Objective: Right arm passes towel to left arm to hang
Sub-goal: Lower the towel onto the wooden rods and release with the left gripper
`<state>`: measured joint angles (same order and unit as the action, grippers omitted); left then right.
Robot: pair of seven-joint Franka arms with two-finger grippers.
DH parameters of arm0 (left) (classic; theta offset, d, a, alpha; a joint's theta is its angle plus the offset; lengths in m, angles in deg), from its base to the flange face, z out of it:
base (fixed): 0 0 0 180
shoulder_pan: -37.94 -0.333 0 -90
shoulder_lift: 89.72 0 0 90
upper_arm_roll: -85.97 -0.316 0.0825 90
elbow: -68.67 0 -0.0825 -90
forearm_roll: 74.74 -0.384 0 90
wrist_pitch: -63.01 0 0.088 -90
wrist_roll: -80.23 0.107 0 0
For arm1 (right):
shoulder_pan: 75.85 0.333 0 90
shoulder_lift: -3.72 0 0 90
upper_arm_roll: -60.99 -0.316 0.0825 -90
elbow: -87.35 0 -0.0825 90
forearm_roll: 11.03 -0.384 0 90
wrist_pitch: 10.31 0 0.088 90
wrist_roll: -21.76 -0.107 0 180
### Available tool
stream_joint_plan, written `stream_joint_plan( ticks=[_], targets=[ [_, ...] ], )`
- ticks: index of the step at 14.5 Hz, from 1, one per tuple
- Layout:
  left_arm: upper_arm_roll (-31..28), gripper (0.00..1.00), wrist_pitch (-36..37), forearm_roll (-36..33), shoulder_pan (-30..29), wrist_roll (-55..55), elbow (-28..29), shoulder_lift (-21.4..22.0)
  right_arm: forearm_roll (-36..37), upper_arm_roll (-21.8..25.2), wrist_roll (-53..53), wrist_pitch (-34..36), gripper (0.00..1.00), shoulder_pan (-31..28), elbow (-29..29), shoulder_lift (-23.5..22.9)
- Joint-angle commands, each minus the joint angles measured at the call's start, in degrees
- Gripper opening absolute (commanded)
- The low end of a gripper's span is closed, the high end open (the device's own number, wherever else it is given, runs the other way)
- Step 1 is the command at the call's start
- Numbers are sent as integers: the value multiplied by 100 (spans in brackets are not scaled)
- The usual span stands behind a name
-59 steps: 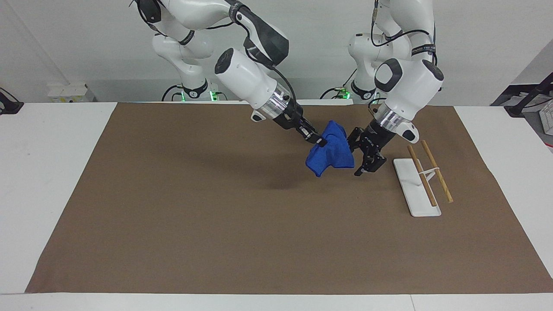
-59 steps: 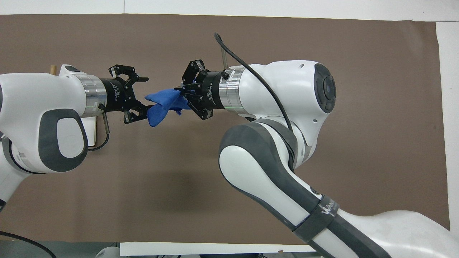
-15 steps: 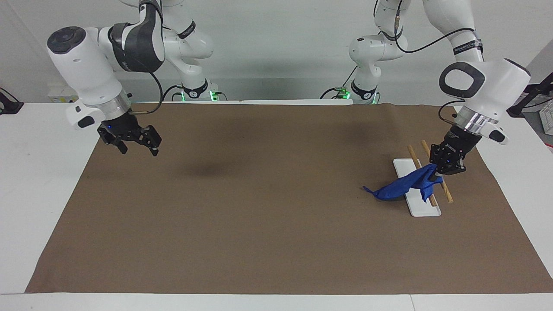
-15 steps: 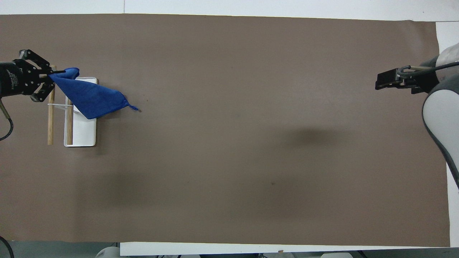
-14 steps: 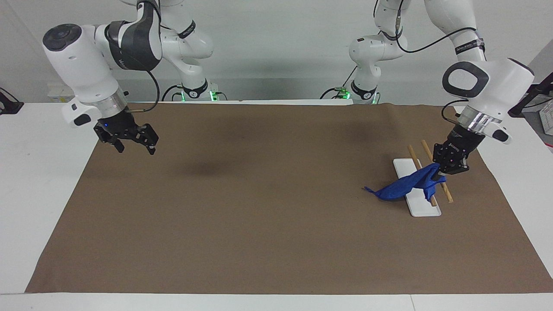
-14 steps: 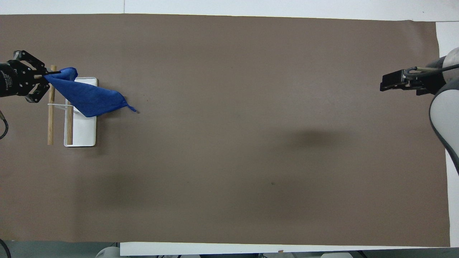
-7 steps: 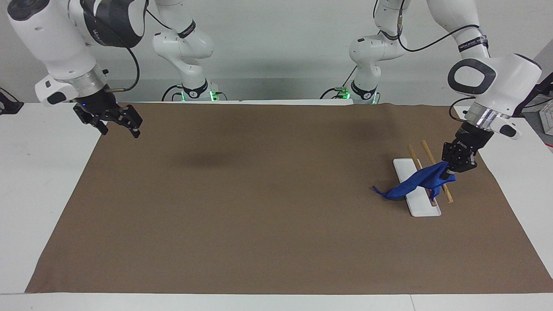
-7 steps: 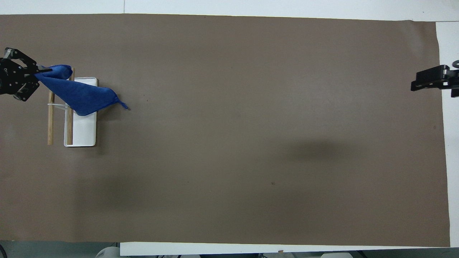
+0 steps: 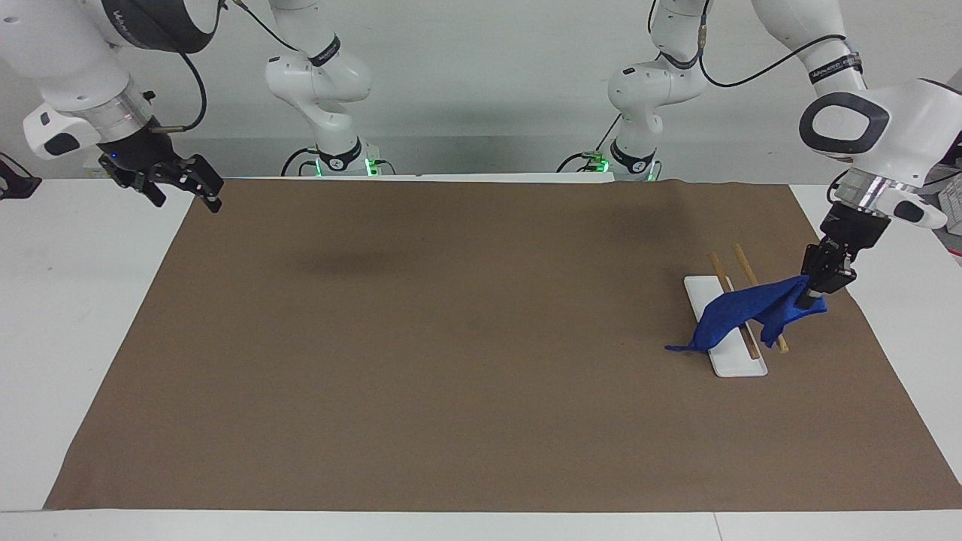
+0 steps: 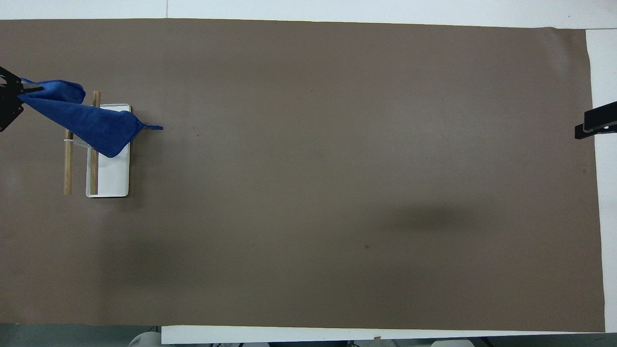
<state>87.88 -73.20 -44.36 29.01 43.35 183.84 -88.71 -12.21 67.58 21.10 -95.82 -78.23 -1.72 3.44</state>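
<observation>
The blue towel [image 9: 740, 309] is stretched across the two wooden bars of the rack [image 9: 725, 346], its loop tail hanging off toward the table's middle. It also shows in the overhead view [image 10: 91, 126]. My left gripper [image 9: 815, 289] is shut on one corner of the towel, just past the rack toward the left arm's end of the table; only its tip [image 10: 9, 96] shows in the overhead view. My right gripper [image 9: 180, 191] is open and empty, raised over the mat's edge at the right arm's end; a finger [image 10: 595, 124] shows in the overhead view.
The rack has a white flat base [image 10: 113, 178] and two parallel wooden bars [image 10: 67, 164] on a white wire support. A large brown mat [image 9: 481, 376] covers the table [image 9: 68, 300], white at both ends.
The towel went from my right gripper to my left and was carried to the rack. In the last second my left gripper pulled it farther across the bars, and my right gripper withdrew upward and outward.
</observation>
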Motion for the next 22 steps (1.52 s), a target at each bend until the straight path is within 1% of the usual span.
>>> stream_joint_plan(
  ticks=[1,3,6,9,12,14,15,17,18,21,22],
  targets=[
    [38,0,24,-58,-162,146,-187,-13,13,10,171,218,100,-8,257,-113],
    [38,0,85,-137,-258,365,-162,5,-5,-25,171,237,100,-25,258,-78],
    [29,0,60,-137,-381,646,58,110,-5,-34,171,237,100,-25,258,-52],
    [38,0,60,-146,-496,691,111,128,-5,-34,171,237,100,-17,249,-43],
    [29,4,77,-172,-557,1111,610,329,-5,-43,162,237,100,-25,231,-25],
    [29,7,60,-181,-627,1157,971,488,-5,-34,136,237,100,-26,179,1],
    [29,8,60,-260,-636,1218,1051,514,-5,-34,136,246,100,-26,161,27],
    [29,7,77,-890,-689,1306,1060,515,-5,-43,127,246,100,-26,161,36],
    [38,8,77,-998,-741,1306,1060,515,-5,-43,127,246,100,-26,161,36],
    [29,9,86,-1034,-742,1306,1078,506,-5,-43,127,246,100,-17,144,36],
    [29,13,77,-1051,-751,1306,1078,506,-5,-43,127,254,100,-17,144,36]
  ],
)
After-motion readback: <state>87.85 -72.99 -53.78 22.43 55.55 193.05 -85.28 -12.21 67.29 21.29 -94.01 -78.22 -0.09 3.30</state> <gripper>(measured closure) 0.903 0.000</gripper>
